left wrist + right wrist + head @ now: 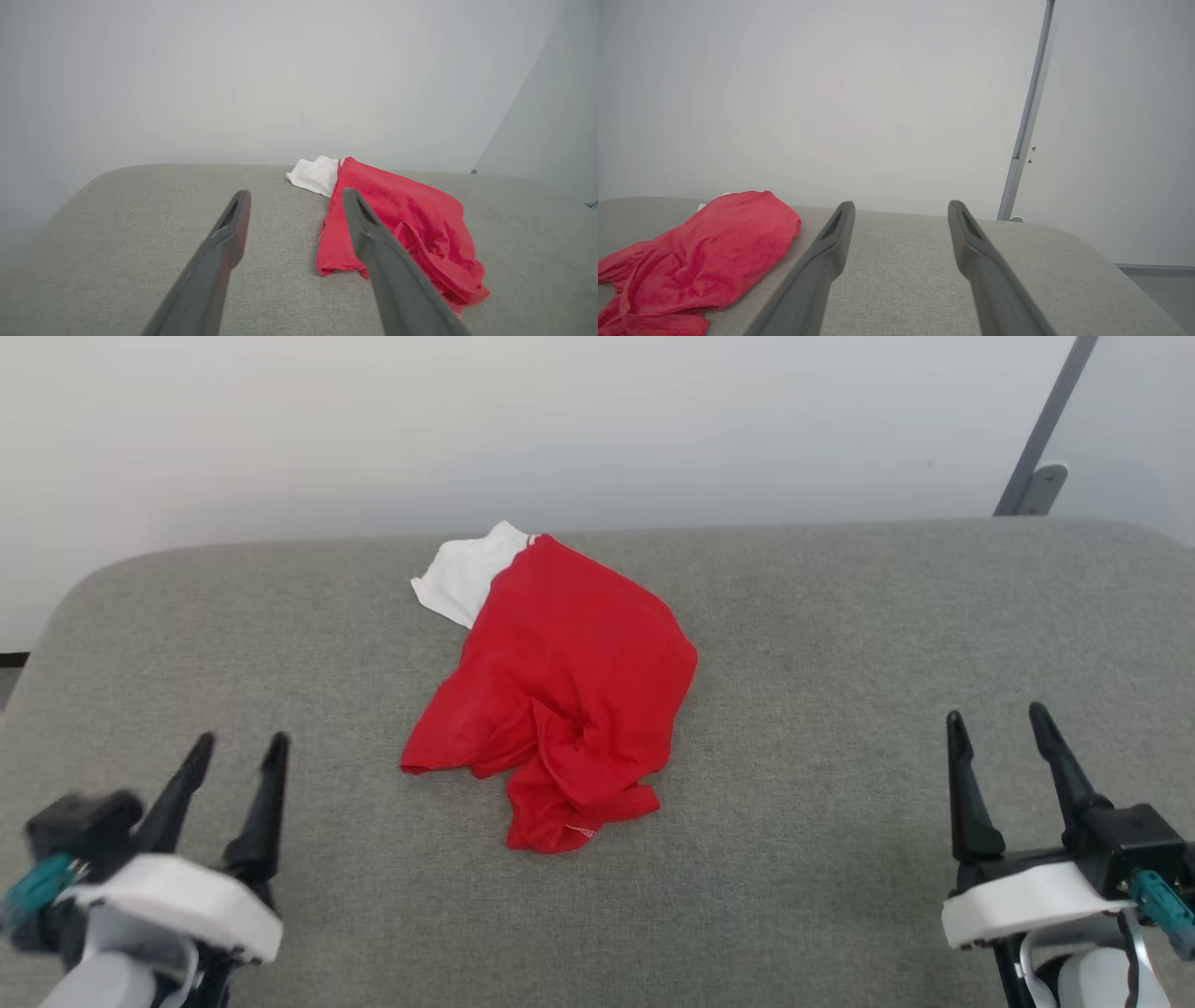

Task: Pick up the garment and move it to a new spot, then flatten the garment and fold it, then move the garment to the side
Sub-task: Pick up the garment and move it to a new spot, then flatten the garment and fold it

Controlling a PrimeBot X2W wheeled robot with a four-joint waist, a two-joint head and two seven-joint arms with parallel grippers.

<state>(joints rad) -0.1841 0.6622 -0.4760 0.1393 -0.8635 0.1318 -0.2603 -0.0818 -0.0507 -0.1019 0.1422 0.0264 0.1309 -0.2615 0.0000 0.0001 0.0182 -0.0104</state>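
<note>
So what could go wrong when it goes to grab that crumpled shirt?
The shirt lies bunched, so the open left gripper or right gripper may pinch several layers and it may not spread flat. Its white sleeve sits near the far edge of the pad; a nudge could push it off.

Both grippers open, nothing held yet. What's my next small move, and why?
Probably ease the left gripper forward and inward toward the shirt's near red edge. The shirt lies crumpled and untouched in the middle of the cushion, both grippers sit open well short of it, and the left gripper looks slightly closer than the right gripper.
</note>
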